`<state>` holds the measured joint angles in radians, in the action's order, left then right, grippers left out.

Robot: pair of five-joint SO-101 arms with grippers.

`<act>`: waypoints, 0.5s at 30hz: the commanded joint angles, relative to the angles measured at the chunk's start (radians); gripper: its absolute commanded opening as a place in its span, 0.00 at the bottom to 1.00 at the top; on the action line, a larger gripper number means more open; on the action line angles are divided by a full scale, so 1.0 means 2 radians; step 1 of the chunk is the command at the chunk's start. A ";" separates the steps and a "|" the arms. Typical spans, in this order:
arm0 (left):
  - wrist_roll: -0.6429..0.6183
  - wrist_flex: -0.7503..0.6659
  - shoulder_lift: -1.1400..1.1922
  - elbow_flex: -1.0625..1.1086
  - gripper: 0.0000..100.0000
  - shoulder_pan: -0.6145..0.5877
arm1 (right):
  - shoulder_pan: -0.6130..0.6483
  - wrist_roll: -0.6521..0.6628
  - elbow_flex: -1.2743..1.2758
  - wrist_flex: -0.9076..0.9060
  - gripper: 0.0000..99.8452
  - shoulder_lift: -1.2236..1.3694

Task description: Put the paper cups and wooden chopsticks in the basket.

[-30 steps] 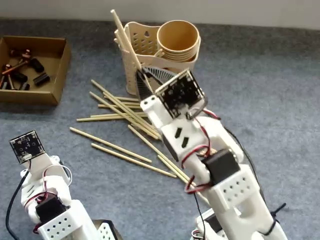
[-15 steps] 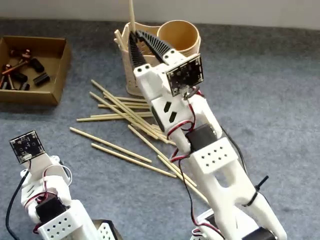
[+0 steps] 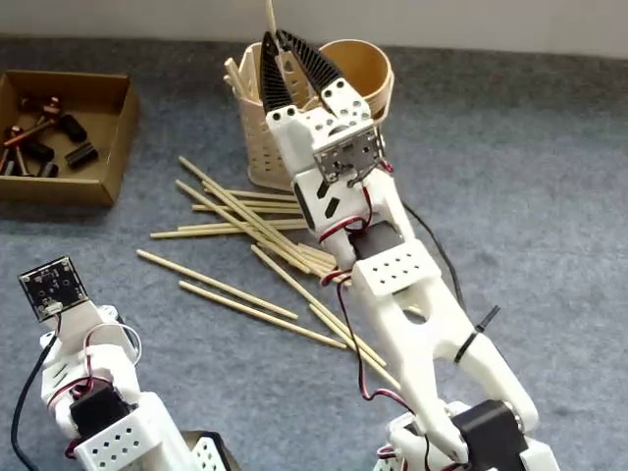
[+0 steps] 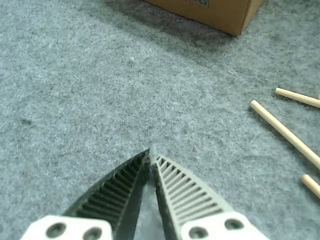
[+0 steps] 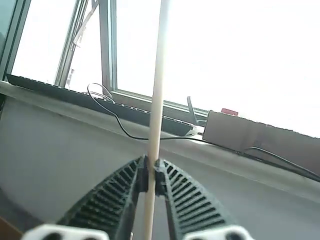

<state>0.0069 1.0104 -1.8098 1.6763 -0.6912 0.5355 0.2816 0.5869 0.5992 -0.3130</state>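
Observation:
My right gripper (image 3: pixel 276 39) is shut on one wooden chopstick (image 3: pixel 271 15), held upright over the cream slotted basket (image 3: pixel 257 137). The right wrist view shows its pads (image 5: pixel 134 184) pinching the chopstick (image 5: pixel 159 75). Stacked paper cups (image 3: pixel 365 61) sit in the basket's right side, and a few chopsticks (image 3: pixel 235 77) lean in its left side. Several more chopsticks (image 3: pixel 240 221) lie scattered on the grey carpet in front of the basket. My left gripper (image 4: pixel 150 159) is shut on nothing, low over bare carpet, with chopstick ends (image 4: pixel 285 132) off to one side.
A cardboard box (image 3: pixel 93 147) with small dark parts sits at the far left; its corner (image 4: pixel 220 12) appears ahead of my left gripper. The left arm (image 3: pixel 83 383) is folded at the near left. Open carpet lies to the right of the basket.
My right arm stretched out toward the basket and raised the chopstick from a tilt to upright above it. The left arm stayed still.

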 commanded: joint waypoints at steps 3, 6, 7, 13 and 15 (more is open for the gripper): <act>0.003 0.002 0.000 0.010 0.00 -0.007 | -0.008 0.006 -0.017 0.036 0.01 0.016; 0.003 0.002 0.000 0.010 0.00 -0.007 | -0.016 0.006 -0.017 0.038 0.01 0.035; 0.003 0.002 0.000 0.010 0.00 -0.007 | -0.018 0.006 -0.017 0.045 0.01 0.042; 0.003 0.002 0.000 0.010 0.00 -0.007 | -0.023 0.007 0.018 0.085 0.01 0.055; 0.003 0.002 0.000 0.010 0.00 -0.007 | -0.023 0.007 0.034 0.089 0.01 0.055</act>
<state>0.0069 1.0104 -1.8098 1.6763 -0.6912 0.5002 0.2816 0.6391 0.7388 -0.1979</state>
